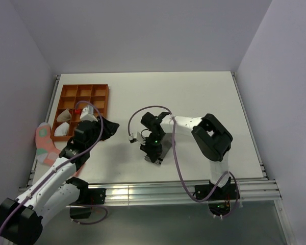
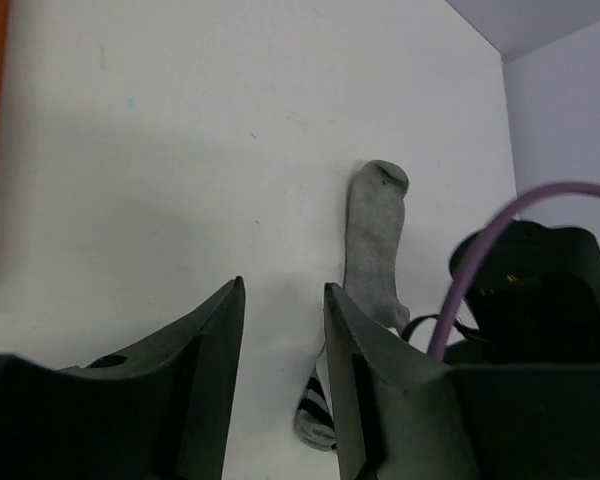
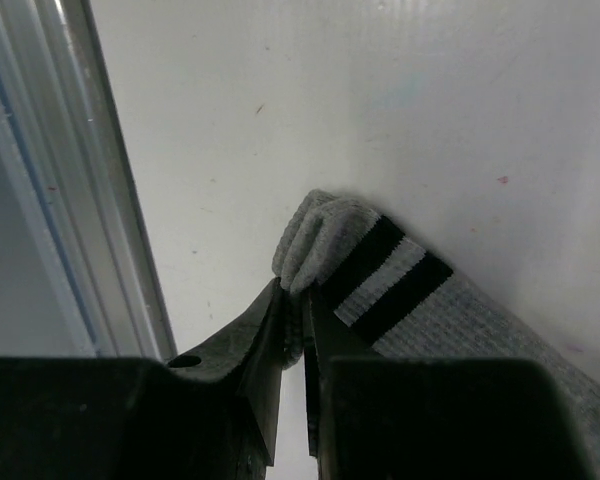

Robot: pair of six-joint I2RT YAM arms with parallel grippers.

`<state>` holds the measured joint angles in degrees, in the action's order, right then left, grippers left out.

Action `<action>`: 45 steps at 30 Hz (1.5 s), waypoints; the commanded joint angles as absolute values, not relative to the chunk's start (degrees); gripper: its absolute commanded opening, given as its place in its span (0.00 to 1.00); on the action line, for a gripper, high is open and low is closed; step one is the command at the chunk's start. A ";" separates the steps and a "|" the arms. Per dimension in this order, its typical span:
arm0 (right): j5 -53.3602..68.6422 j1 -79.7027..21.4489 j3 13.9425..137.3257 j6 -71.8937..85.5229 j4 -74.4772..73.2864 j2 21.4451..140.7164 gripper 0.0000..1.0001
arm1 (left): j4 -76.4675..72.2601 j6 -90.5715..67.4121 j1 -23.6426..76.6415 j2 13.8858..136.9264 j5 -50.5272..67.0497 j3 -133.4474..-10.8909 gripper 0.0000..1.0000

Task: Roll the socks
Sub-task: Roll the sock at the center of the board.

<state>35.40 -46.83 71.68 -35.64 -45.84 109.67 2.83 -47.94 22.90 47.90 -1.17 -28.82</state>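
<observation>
White tabletop [image 1: 194,97], grey walls. From above, the grey sock [image 2: 373,240] is mostly hidden under the right gripper [image 3: 302,320], near tabletop centre. Left finger cuts off its middle. Long axis roughly near-to-far: toe toward far edge, striped cuff [image 3: 385,280] toward near edge. Right gripper pinches the cuff rim. Left gripper [image 2: 284,300] alongside, jaws apart, empty.

The left arm [image 1: 66,163] reaches up beside the orange tray [image 1: 84,86]; the right arm [image 1: 209,135] bends down at mid-table.
</observation>
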 commanded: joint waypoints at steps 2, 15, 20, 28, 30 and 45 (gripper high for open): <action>44.73 -43.86 75.41 -39.64 -55.35 112.32 0.16 | -11.66 -50.27 27.67 45.88 0.26 -21.29 0.41; 55.71 -36.83 78.13 -48.24 -68.37 117.85 0.16 | -45.51 -38.60 45.87 53.25 -5.28 -9.85 0.21; 58.88 -35.42 80.85 -52.29 -75.04 120.93 0.16 | -53.07 -33.40 47.37 63.71 2.62 -11.95 0.24; 59.94 -33.05 81.21 -53.61 -76.90 122.43 0.16 | -56.86 -31.03 47.37 74.51 17.65 -16.69 0.35; 59.59 -33.05 80.86 -52.48 -75.94 122.34 0.16 | -57.48 -31.03 47.37 76.19 19.41 -17.49 0.36; 58.54 -32.78 79.45 -49.66 -73.56 121.55 0.16 | -65.65 -33.57 47.37 90.34 31.37 -20.56 0.34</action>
<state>58.08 -33.10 79.57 -50.30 -73.52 122.32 -59.75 -33.45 47.20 88.79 27.27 -18.46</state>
